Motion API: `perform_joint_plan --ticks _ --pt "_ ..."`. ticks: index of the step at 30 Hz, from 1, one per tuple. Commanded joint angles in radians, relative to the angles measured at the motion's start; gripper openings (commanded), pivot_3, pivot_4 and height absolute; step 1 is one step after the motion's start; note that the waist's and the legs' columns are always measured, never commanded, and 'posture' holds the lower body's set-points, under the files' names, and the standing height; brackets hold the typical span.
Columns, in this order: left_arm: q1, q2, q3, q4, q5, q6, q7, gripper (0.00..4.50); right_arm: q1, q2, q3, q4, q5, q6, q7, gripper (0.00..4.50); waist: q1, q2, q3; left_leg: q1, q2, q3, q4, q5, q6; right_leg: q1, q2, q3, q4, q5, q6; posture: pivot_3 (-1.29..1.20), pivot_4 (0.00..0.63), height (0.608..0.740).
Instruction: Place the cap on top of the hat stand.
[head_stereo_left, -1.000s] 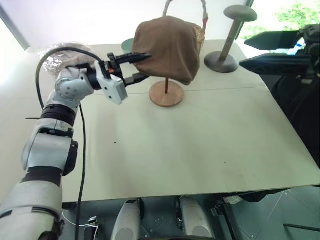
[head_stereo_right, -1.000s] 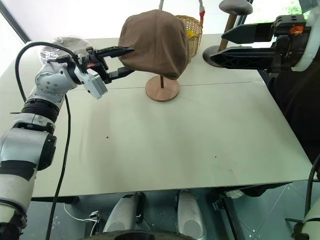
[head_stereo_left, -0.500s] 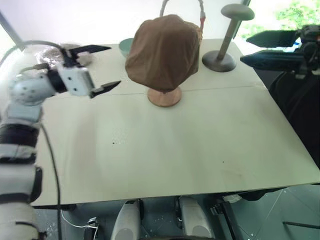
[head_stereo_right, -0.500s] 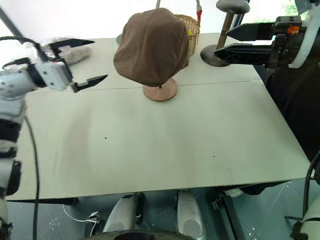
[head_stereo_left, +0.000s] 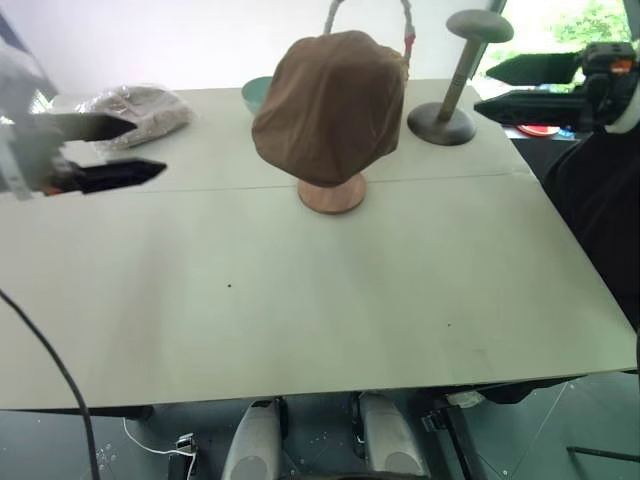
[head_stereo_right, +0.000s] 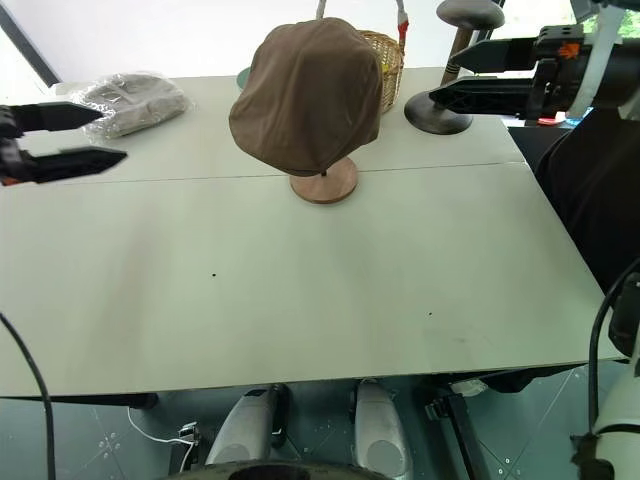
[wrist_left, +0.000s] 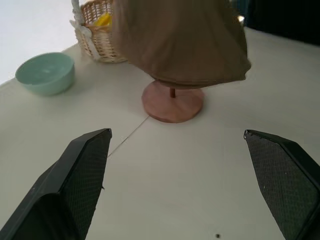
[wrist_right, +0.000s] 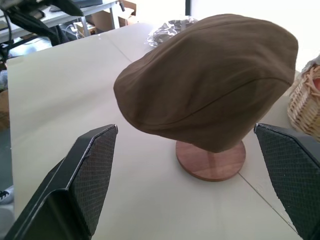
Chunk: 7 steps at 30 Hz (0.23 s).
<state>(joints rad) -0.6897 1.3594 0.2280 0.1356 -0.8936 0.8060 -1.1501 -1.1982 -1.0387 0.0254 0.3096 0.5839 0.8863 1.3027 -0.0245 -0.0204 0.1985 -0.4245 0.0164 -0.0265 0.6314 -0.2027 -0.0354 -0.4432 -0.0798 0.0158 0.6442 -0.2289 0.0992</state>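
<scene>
The brown cap (head_stereo_left: 328, 105) rests on top of the hat stand, covering its top and most of its rod; a short bit of the rod and the round reddish-brown base (head_stereo_left: 331, 193) show beneath it. My left gripper (head_stereo_right: 95, 135) hovers open at the far left of the table, well clear of the cap, nothing between its fingers. My right gripper (head_stereo_left: 492, 89) stands open at the far right, level with the cap and apart from it. The left wrist view shows the cap (wrist_left: 180, 42) and the base (wrist_left: 172, 102) ahead of the spread fingers (wrist_left: 82, 175). The cap (wrist_right: 210, 92) also shows in the right wrist view.
A grey stand (head_stereo_left: 450, 95) with a slanted post is at the back right. A wicker basket (head_stereo_right: 385, 65) sits behind the cap, a teal bowl (wrist_left: 46, 72) beside it. A clear plastic bag (head_stereo_left: 135, 105) lies at the back left.
My left gripper has let go of the cap, opened wide and drawn away to the left edge. The cap has settled lower on the stand. My right gripper has edged slightly forward.
</scene>
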Motion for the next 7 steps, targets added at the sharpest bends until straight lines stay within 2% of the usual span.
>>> perform_joint_plan --ticks 1,7 --pt "-0.043 0.069 0.003 0.050 0.035 0.006 -0.151 4.44 -0.049 -0.002 -0.015 0.014 -0.024 -0.026 0.029 4.50 -0.006 0.000 0.000 0.000 0.000 0.000 0.000 0.000 0.000 0.000 0.000 0.000 0.000 0.000 0.000 0.00 0.150 0.740" --pt "-0.187 0.029 -0.062 0.103 0.107 0.002 -0.200 4.44 -0.055 0.014 -0.017 0.026 -0.051 -0.037 0.049 4.50 -0.011 0.000 0.000 0.000 0.000 0.000 0.000 0.000 0.000 0.000 0.000 0.000 0.000 0.000 0.000 0.00 0.150 0.740"
